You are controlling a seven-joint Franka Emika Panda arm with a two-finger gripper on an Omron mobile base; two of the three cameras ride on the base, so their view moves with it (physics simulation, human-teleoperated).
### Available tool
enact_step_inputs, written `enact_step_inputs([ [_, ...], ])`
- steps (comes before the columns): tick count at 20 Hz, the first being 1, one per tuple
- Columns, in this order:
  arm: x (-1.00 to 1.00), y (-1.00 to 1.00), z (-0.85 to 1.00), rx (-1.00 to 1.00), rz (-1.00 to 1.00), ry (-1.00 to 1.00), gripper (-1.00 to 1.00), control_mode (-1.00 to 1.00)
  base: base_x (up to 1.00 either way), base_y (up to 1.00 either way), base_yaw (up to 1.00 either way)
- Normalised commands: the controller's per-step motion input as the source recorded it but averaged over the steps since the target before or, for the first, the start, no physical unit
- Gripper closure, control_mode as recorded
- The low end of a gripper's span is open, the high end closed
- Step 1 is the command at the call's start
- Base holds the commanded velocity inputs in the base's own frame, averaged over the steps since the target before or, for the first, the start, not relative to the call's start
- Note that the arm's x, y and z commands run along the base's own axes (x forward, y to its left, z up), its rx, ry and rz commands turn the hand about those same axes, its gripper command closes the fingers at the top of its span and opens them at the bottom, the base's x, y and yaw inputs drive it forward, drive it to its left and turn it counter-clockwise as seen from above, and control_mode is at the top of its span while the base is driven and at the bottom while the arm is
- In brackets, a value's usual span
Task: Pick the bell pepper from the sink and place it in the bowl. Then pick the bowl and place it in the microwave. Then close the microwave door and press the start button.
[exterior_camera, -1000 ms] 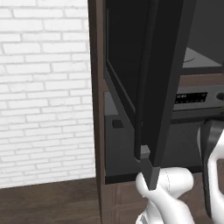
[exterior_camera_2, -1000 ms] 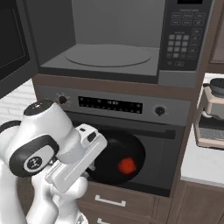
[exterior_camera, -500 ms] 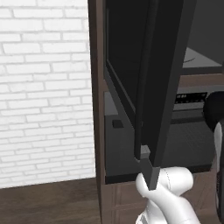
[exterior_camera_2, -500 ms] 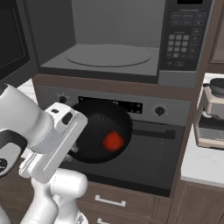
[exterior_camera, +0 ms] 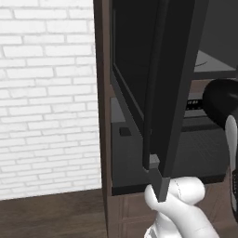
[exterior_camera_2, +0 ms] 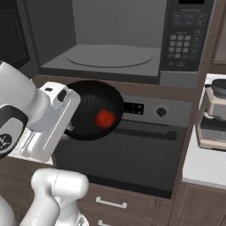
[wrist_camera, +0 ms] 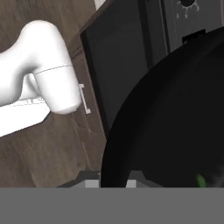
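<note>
Right base view: the bowl [exterior_camera_2: 94, 110] hangs tilted in front of the oven [exterior_camera_2: 132, 154], its open side turned toward the camera, just below the open microwave [exterior_camera_2: 114, 39]. The bell pepper [exterior_camera_2: 105, 118] sits inside it; its stem direction is unclear. The fingers [exterior_camera_2: 68, 132] are closed on the bowl's left rim, mostly hidden. In the left base view, the microwave door [exterior_camera: 162, 93] stands open, edge-on.

red bell pepper [exterior_camera_2: 105, 118] in black bowl [exterior_camera_2: 90, 110]

White brick wall [exterior_camera: 46, 93], dark wood floor [exterior_camera: 51, 214], brown cabinetry [exterior_camera_2: 207, 207].
</note>
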Motion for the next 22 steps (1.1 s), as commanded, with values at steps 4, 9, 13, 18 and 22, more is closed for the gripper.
enact_step_inputs([
  [4,0.7,0.13,0.16,0.0,0.04,0.0,1.0,-1.0,0.0,0.0,0.0],
  [9,0.72,0.03,0.08,0.0,0.03,-0.07,1.0,-1.0,0.0,0.0,0.0],
  [13,0.57,0.0,0.21,0.0,0.0,-0.13,1.0,-1.0,0.0,0.0,0.0],
  [18,0.54,0.0,0.26,0.0,0.01,-0.08,1.0,-1.0,0.0,0.0,0.0],
  [22,0.45,0.0,0.27,0.0,0.03,-0.08,1.0,-1.0,0.0,0.0,0.0],
])
